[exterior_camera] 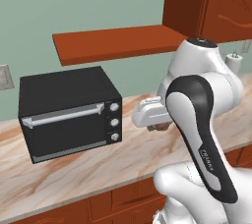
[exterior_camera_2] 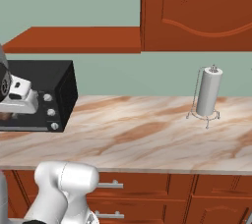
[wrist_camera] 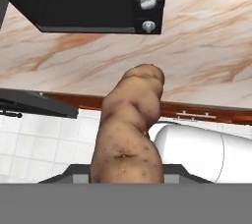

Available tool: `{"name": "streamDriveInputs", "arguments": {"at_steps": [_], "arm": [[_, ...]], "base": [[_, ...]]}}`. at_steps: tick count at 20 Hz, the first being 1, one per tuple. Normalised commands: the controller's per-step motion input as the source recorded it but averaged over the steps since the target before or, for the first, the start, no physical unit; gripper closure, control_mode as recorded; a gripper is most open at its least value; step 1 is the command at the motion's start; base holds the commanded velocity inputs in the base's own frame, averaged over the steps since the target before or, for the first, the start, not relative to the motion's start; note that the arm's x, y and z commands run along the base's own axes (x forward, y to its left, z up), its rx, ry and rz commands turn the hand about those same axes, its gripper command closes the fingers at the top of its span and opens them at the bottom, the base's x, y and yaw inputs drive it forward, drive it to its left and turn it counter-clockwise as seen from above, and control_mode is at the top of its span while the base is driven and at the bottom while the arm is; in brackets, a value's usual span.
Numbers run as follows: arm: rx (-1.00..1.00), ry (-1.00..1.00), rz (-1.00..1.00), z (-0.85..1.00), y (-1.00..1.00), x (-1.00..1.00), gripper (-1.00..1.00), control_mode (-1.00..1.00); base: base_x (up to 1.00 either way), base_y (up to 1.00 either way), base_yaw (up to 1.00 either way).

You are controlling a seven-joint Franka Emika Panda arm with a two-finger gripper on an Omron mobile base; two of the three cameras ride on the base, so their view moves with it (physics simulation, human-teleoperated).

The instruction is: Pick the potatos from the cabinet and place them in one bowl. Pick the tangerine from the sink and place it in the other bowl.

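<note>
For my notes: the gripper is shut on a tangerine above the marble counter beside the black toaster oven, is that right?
Not quite: the gripper is shut on a potato, lumpy and brown, as the hand view shows. It is above the marble counter beside the black toaster oven.

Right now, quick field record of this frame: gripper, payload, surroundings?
gripper: shut on potato, in front of the toaster oven
payload: one lumpy brown potato, standing up between the fingers in the hand view
toaster oven: black, door closed, on the marble counter
shelf: wooden board, top side visible
cabinet: doors closed
paper towel holder: upright, on the counter
</note>
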Motion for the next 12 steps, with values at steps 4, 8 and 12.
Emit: {"name": "streamDriveInputs", "arguments": {"at_steps": [4,8,12], "arm": [[0.00,0.00,0.00,0.00,0.00,0.00,1.00,-1.00],[0.00,0.00,0.00,0.00,0.00,0.00,1.00,-1.00],[0.00,0.00,0.00,0.00,0.00,0.00,1.00,-1.00]], "base": [[0.00,0.00,0.00],[0.00,0.00,0.00],[0.00,0.00,0.00]]}}
